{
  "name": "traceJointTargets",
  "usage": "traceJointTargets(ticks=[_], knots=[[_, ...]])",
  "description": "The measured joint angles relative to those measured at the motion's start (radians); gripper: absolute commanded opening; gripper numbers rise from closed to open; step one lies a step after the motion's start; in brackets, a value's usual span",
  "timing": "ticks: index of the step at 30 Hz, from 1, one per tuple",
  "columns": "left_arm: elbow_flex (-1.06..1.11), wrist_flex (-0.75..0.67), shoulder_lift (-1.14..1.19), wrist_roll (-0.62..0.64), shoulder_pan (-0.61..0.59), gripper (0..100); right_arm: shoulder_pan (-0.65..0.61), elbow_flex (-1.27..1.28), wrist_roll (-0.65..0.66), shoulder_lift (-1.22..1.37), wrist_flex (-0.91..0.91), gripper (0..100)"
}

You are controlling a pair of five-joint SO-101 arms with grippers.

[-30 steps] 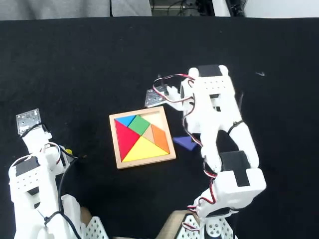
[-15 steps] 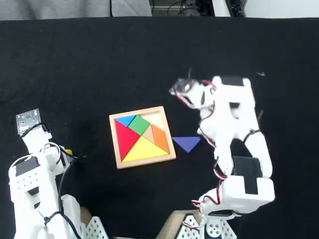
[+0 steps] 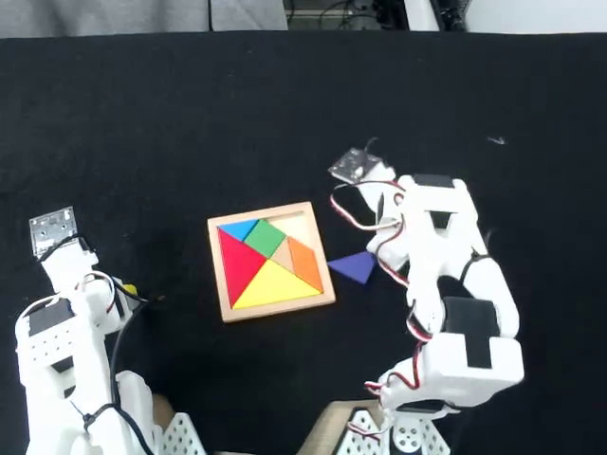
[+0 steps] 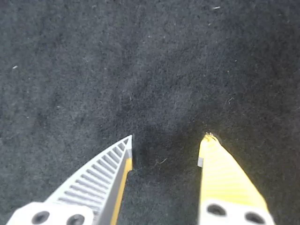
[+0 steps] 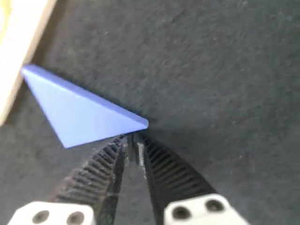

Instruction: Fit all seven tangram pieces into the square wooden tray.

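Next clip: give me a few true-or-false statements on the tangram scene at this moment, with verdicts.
The purple triangle lies on the black cloth, outside the tray. True.
The left gripper holds a piece. False: it is open over bare cloth.
The right gripper is wide open. False: it is shut, tips beside the purple triangle's corner.
A red triangle sits in the tray. True.

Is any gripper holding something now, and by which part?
Nothing is held. The right gripper is shut, its tips at a corner of the triangle, not around it. The left gripper is open over the cloth.
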Motion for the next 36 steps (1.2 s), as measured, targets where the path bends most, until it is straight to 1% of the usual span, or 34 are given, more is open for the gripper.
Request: traceJointTargets(ticks=[2, 4, 8, 12, 16, 20, 23, 25, 27, 30, 32, 34, 36], knots=[[0.0, 0.0, 0.0, 0.0, 0.0, 23, 0.0, -0.026, -0.017, 0.037, -0.003, 1.1], [0.0, 0.0, 0.0, 0.0, 0.0, 23, -0.012, -0.077, -0.064, 0.077, -0.003, 1.1], [0.0, 0.0, 0.0, 0.0, 0.0, 23, -0.063, -0.186, -0.146, 0.152, -0.003, 1.1], [0.0, 0.0, 0.0, 0.0, 0.0, 23, -0.155, -0.256, -0.164, 0.212, -0.003, 1.1], [0.0, 0.0, 0.0, 0.0, 0.0, 23, -0.19, -0.331, -0.189, 0.239, 0.003, 1.1], [0.0, 0.0, 0.0, 0.0, 0.0, 23, -0.192, -0.45, -0.302, 0.235, 0.12, 1.1], [0.0, 0.0, 0.0, 0.0, 0.0, 23, -0.195, -0.462, -0.4, 0.196, 0.239, 1.1], [0.0, 0.0, 0.0, 0.0, 0.0, 23, -0.207, -0.431, -0.456, 0.132, 0.267, 1.1], [0.0, 0.0, 0.0, 0.0, 0.0, 23, -0.227, -0.354, -0.54, 0.043, 0.249, 1.1], [0.0, 0.0, 0.0, 0.0, 0.0, 23, -0.239, -0.195, -0.652, -0.12, 0.164, 1.1], [0.0, 0.0, 0.0, 0.0, 0.0, 23, -0.241, -0.081, -0.678, -0.222, 0.084, 1.3], [0.0, 0.0, 0.0, 0.0, 0.0, 23, -0.241, 0.021, -0.678, -0.285, 0.008, 5.1], [0.0, 0.0, 0.0, 0.0, 0.0, 23, -0.241, 0.071, -0.692, -0.298, -0.021, 14.4]])
